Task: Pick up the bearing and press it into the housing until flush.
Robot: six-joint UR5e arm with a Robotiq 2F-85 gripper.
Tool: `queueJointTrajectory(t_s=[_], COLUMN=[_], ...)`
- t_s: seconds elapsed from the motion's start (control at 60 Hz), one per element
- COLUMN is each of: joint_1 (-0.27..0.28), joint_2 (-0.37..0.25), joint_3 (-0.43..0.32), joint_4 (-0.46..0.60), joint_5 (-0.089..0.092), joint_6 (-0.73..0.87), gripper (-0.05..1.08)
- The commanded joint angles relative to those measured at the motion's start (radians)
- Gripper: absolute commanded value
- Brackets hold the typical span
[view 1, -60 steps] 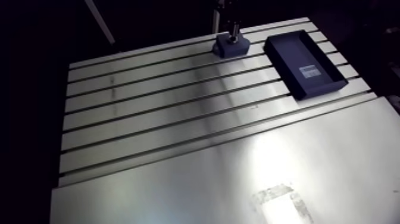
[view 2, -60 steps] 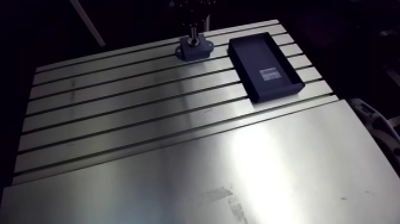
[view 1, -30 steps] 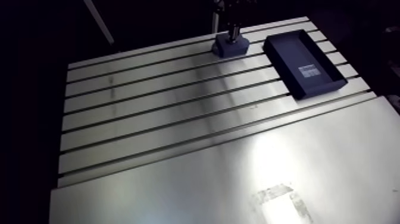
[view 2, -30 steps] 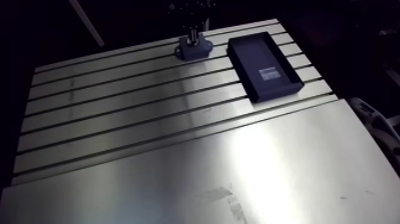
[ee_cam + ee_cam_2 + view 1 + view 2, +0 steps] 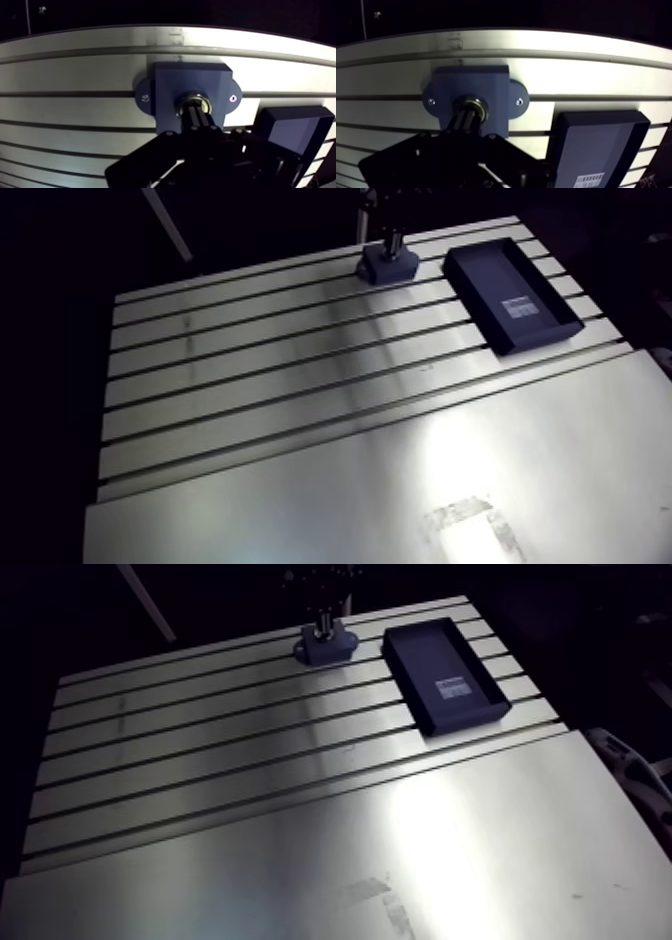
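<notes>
Where it sits in the blue housing [image 5: 187, 80], the bearing [image 5: 184, 102] gleams metallic.

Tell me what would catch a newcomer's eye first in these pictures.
Probably the blue housing at the far edge of the slotted table, with the gripper set right over the metal bearing at its bore. After that, the dark tray beside the housing, with a white label inside.

I see the housing [image 5: 192, 77], a blue-grey block with two rounded ears, each with a screw hole, lying flat near the slotted table's [image 5: 75, 65] far edge. The bearing [image 5: 192, 98], a shiny metal ring, sits in its central bore. I cannot tell whether it is flush.
</notes>
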Motion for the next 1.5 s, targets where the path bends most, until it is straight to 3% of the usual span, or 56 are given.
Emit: queueJointTrajectory(t_s=[0.017, 1.5], joint_1=[0.001, 0.0], joint_2=[0.0, 0.002], joint_3=[0.001, 0.024], joint_4=[0.0, -0.035], joint_5=[0.0, 0.0], joint_6=[0.0, -0.002], gripper=[1.08, 1.08])
